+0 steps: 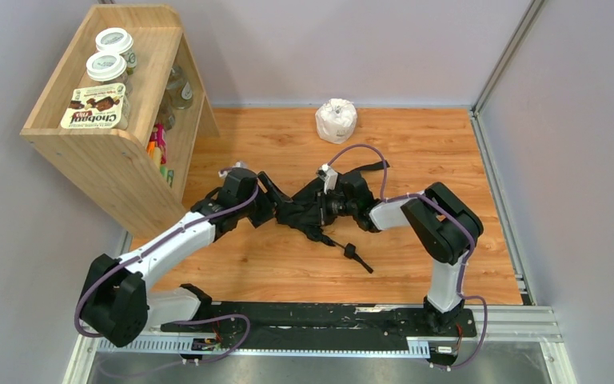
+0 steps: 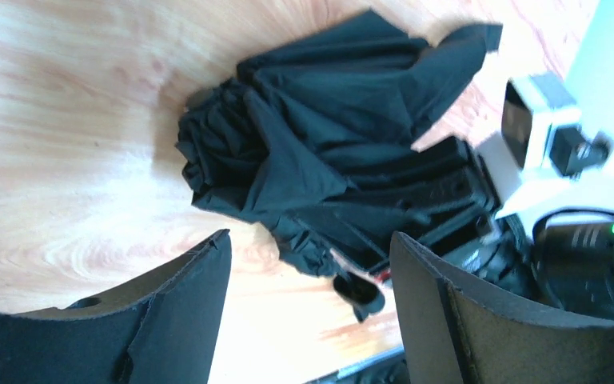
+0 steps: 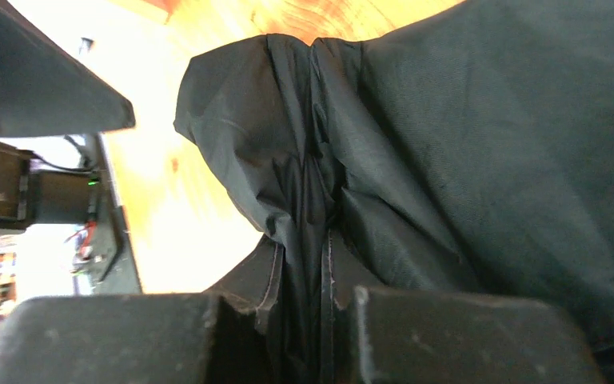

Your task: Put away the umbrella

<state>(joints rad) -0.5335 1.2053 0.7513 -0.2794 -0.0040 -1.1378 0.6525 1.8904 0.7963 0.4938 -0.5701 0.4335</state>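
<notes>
The black umbrella (image 1: pixel 302 211) lies crumpled on the wooden table between the two arms. Its thin shaft and small handle knob (image 1: pixel 352 251) point toward the near right. In the left wrist view the bunched fabric (image 2: pixel 304 152) lies just beyond my open left gripper (image 2: pixel 310 264), whose fingers (image 2: pixel 184 304) hold nothing. My left gripper (image 1: pixel 270 205) sits at the umbrella's left end. My right gripper (image 1: pixel 328 205) is at its right end. In the right wrist view the right gripper (image 3: pixel 304 272) is shut on a fold of the umbrella's fabric (image 3: pixel 448 160).
A wooden shelf (image 1: pixel 112 136) stands at the back left with jars and a Chobani pack on top. A white paper roll (image 1: pixel 336 120) stands at the back centre. Grey walls close in the table at the back and right.
</notes>
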